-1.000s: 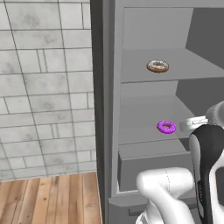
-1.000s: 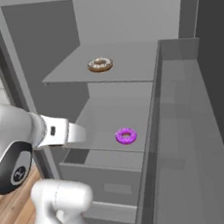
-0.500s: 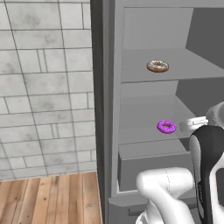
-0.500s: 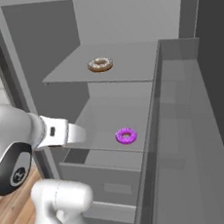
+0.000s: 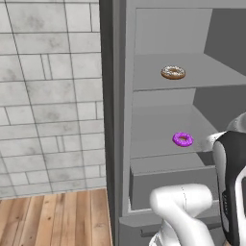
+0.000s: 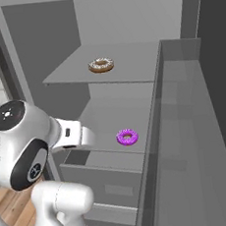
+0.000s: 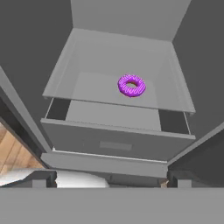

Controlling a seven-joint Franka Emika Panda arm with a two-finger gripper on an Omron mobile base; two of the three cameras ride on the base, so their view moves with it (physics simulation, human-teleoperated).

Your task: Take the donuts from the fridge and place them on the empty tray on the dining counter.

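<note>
Wooden flooring (image 5: 53, 216) and a pale tiled wall (image 5: 48, 96) flank the open fridge (image 5: 120, 120), whose grey interior faces the robot. Nearest the base, the white arm (image 6: 34, 143) rises in front of the fridge's lower drawer (image 7: 116, 140). The pincer (image 7: 109, 183) sits at the bottom of the hand view; its jaws stand fully apart and hold nothing. Beyond the drawer, the purple donut (image 7: 131, 85) lies flat on the lower shelf (image 7: 87, 87), toward the right side, well apart from the fingertips (image 7: 39, 183). Farther up and back, the brown donut (image 6: 101, 65) with pale topping rests flat on the upper shelf (image 6: 71, 75), alone near its middle.
</note>
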